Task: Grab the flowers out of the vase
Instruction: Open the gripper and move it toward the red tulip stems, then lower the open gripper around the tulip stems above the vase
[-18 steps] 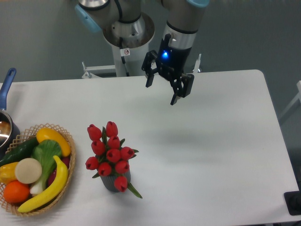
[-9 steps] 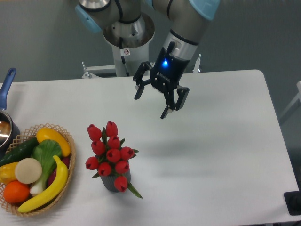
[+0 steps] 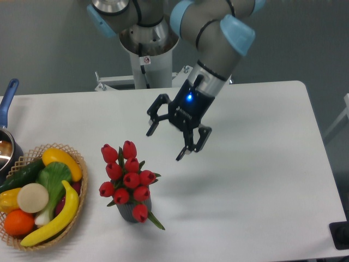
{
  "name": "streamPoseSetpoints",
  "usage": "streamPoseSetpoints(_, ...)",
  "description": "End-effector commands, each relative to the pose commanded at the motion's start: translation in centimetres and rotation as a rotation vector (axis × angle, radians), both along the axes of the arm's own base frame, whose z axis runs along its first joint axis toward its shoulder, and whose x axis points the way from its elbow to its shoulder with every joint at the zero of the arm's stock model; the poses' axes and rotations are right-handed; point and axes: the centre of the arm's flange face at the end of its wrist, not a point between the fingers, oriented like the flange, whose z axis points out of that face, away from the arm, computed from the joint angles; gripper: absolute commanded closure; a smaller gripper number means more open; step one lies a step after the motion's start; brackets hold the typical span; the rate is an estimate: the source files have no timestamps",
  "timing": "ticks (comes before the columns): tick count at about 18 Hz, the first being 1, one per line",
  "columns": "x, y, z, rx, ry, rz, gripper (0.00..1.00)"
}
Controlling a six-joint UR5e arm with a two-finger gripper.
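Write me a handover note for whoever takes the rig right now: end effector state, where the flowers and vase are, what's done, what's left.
End effector: open and empty, fingers spread, above the white table, up and to the right of the bouquet in the camera view, not touching it.
Bunch of red tulip buds with green stems: in the small dark grey ribbed vase, near the front left of the table, beside the woven wicker basket of toy fruit and vegetables.
Done: nothing grasped yet; the flowers sit in the vase.
Left: bring the end effector onto the bunch, close on it, lift it clear of the vase.
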Motion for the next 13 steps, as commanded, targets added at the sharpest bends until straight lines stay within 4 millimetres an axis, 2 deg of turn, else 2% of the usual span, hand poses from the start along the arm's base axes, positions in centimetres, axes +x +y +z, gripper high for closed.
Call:
streamPoseSetpoints(1, 0.1, 0.8, -0.7, -0.002, 0.001, -0.013, 0.00)
streamPoseSetpoints(13, 2.1, 2.4, -2.2, -0.012, -0.020, -0.062, 0.00)
